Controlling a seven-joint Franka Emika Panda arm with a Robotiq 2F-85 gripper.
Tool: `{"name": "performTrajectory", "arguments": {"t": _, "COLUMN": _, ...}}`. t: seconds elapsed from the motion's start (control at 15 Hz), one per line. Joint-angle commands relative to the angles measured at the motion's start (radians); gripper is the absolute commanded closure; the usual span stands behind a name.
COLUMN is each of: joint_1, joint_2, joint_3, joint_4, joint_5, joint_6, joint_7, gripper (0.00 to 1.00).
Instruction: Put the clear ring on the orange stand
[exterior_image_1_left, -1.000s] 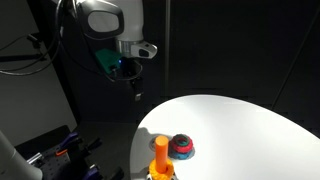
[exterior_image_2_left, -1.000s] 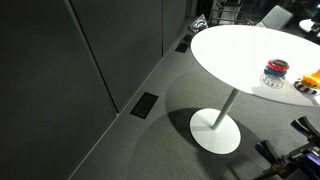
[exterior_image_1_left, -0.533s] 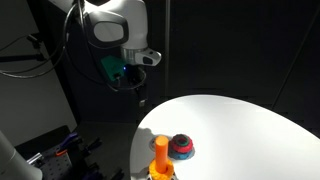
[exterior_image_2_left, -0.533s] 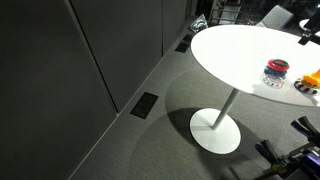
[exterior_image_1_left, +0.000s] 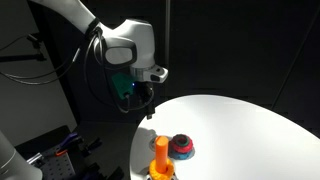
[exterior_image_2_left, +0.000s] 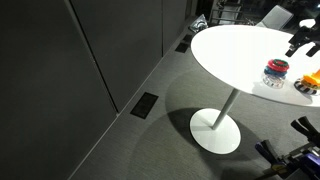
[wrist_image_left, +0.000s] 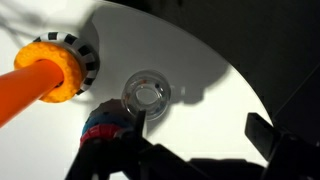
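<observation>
Over the last second I've swung the gripper (exterior_image_1_left: 143, 105) down and in toward the table (exterior_image_1_left: 240, 125). It now hangs above the table, not yet close. In the wrist view the fingers look spread, holding nothing. The clear ring (wrist_image_left: 147, 95) lies flat just beside the stand's base, next to the ring stack (wrist_image_left: 105, 128). I judge the pick comes next.

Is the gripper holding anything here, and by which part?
Nothing: the gripper hangs empty over the table, where the clear ring lies untouched.
</observation>
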Motion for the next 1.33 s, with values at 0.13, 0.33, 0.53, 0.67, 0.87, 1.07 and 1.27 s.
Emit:
{"name": "performTrajectory", "arguments": {"t": 0.13, "joint_1": -0.022, "joint_2": 0.123, "joint_3": -0.012, "joint_4": 0.025, "joint_5": -0.013, "joint_6": 0.068, "joint_7": 0.012, "gripper": 0.0}}
{"name": "performTrajectory", "arguments": {"t": 0.33, "joint_1": -0.036, "joint_2": 0.185, "joint_3": -0.021, "joint_4": 0.033, "joint_5": 0.001, "joint_6": 0.108, "joint_7": 0.01, "gripper": 0.0}}
{"name": "performTrajectory", "arguments": {"t": 0.53, "joint_1": -0.048, "joint_2": 0.239, "joint_3": -0.026, "joint_4": 0.042, "joint_5": 0.013, "joint_6": 0.169, "joint_7": 0.031, "gripper": 0.0}}
{"name": "performTrajectory", "arguments": {"t": 0.67, "joint_1": -0.055, "joint_2": 0.269, "joint_3": -0.024, "joint_4": 0.05, "joint_5": 0.034, "joint_6": 0.212, "joint_7": 0.049, "gripper": 0.0}}
{"name": "performTrajectory", "arguments": {"t": 0.87, "joint_1": -0.061, "joint_2": 0.307, "joint_3": -0.018, "joint_4": 0.065, "joint_5": 0.062, "joint_6": 0.258, "joint_7": 0.068, "gripper": 0.0}}
{"name": "performTrajectory", "arguments": {"t": 1.07, "joint_1": -0.056, "joint_2": 0.342, "joint_3": -0.021, "joint_4": 0.082, "joint_5": 0.065, "joint_6": 0.282, "joint_7": 0.093, "gripper": 0.0}}
{"name": "performTrajectory", "arguments": {"t": 1.27, "joint_1": -0.057, "joint_2": 0.378, "joint_3": -0.02, "joint_4": 0.103, "joint_5": 0.066, "joint_6": 0.289, "joint_7": 0.111, "gripper": 0.0}}
